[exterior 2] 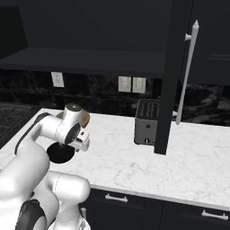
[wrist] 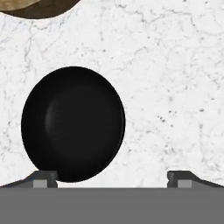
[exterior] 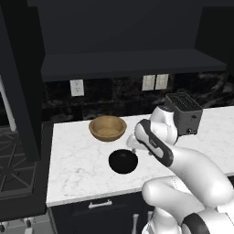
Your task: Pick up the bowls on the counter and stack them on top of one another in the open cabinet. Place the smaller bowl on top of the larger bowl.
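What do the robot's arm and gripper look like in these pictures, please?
The arm is made of glossy white rounded segments with dark grey to black bands at the joints. The gripper has two small dark grey finger tips with lighter grey blocks. No cables are visible.

The arm [exterior: 183, 169] is glossy white, built of fat rounded segments with smooth, bulging shells. Dark bands ring its joints, and a black strip edged in grey runs along the forearm. A round grey cap tops the wrist. The fingertips [wrist: 43, 178] are small, dark grey and blocky.
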Tool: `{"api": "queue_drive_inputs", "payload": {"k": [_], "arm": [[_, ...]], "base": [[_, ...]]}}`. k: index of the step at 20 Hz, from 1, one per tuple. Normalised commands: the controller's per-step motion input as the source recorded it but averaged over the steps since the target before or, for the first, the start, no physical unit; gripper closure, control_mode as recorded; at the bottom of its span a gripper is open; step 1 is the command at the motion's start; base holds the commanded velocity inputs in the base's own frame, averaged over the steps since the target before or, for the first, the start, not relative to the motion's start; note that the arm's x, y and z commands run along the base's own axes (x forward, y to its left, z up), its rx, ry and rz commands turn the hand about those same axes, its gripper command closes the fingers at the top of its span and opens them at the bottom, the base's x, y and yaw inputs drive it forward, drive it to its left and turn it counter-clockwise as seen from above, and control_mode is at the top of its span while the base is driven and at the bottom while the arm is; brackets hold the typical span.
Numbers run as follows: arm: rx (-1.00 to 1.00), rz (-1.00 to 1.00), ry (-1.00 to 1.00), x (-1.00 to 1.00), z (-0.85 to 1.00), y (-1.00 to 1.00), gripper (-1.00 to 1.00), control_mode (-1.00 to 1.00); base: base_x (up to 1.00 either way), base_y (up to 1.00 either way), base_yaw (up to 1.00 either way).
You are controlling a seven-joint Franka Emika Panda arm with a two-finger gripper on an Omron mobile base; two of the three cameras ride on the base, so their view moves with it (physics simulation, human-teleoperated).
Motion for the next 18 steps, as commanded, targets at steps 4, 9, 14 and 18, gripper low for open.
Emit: {"api": "queue_drive_inputs", "payload": {"k": [4,9,14,18], "arm": [[0.0,0.0,0.02,0.26,-0.47,0.09,-1.0,-1.0],[0.0,0.0,0.05,0.11,-0.4,0.14,-1.0,-1.0],[0.0,0.0,0.05,0.1,-0.39,0.16,-1.0,-1.0],[0.0,0.0,0.07,0.18,-0.39,0.16,1.0,-1.0]], "base": [[0.0,0.0,0.0],[0.0,0.0,0.0],[0.0,0.0,0.0],[0.0,0.0,0.0]]}}
